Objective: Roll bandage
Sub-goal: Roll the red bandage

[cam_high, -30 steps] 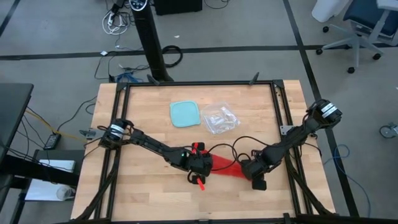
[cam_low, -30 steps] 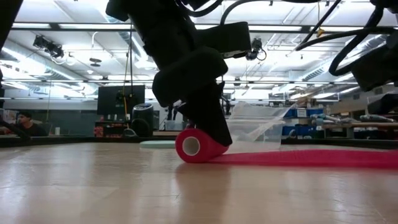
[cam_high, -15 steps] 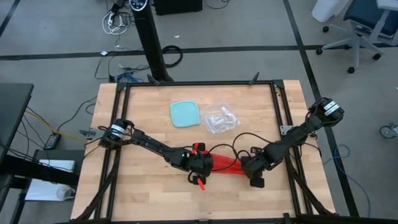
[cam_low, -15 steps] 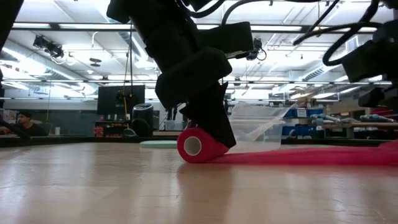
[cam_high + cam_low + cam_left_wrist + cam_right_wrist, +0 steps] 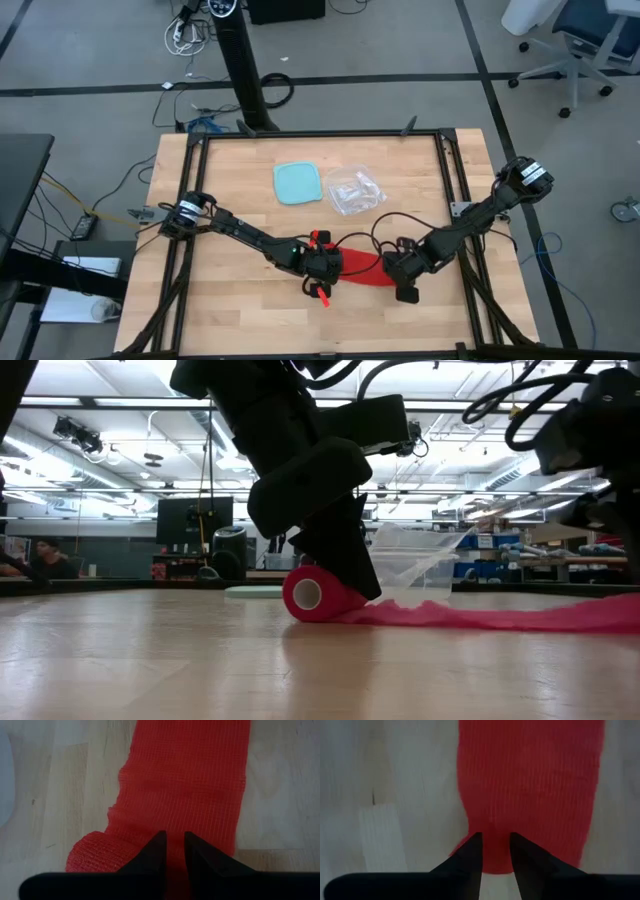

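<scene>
The bandage is a bright red strip (image 5: 362, 268) lying across the table's near middle. Its left end is wound into a small roll (image 5: 318, 595) that rests on the wood. My left gripper (image 5: 325, 268) stands over the roll, its fingers close together on the red fabric (image 5: 173, 851). My right gripper (image 5: 393, 270) is at the strip's other end, with its fingers close together on the fabric there (image 5: 495, 851). In the low view the strip runs to the right from the roll and rises a little at its far end (image 5: 620, 615). My left gripper comes down at a slant from above onto the roll's side where the strip leaves it (image 5: 172, 827). One dark finger (image 5: 345, 560) lies against the roll. Red fabric fills the narrow gap between the fingers. The roll sits on the table. My right gripper holds the strip near its free end (image 5: 492, 827), with fabric in the gap between the two fingers. The fingers point steeply down and lie along the strip. That end is raised slightly off the table, and the strip is slack and rippled.
A light-blue square container (image 5: 298, 183) and a clear crinkled plastic bag (image 5: 354, 191) lie toward the far side, behind the bandage. Black frame rails (image 5: 455, 200) run along the table's edges. Bare wood lies at the near left. A person sits far back in the room (image 5: 40, 558).
My right gripper has tipped and drawn slightly toward the roll. The strip's free end, flat on the table before, now lifts a little, and the strip has gone rippled and slack. The roll and my left gripper have stayed where they were.
</scene>
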{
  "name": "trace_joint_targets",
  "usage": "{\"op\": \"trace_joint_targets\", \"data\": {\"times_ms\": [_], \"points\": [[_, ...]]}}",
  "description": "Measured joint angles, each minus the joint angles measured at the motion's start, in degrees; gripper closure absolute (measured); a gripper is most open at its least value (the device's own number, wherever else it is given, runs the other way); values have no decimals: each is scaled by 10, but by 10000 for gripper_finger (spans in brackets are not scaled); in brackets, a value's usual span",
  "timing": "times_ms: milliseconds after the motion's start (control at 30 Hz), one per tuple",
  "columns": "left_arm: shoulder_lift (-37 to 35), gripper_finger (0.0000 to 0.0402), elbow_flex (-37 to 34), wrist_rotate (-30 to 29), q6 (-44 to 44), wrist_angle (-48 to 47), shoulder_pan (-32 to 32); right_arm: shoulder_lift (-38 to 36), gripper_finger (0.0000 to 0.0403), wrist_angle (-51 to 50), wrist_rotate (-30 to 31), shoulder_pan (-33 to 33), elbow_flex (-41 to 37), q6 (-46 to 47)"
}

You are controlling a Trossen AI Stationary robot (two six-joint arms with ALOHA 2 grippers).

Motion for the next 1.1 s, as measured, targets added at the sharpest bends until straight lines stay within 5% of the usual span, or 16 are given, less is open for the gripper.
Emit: {"op": "trace_joint_targets", "data": {"times_ms": [333, 1100], "points": [[0, 330, 0, -2, 0, 1, 0, -1, 304, 20, 22, -22, 1, -15], [0, 330, 0, -4, 2, -1, 0, -1, 304, -56, -30, 10, 1, 14]]}}
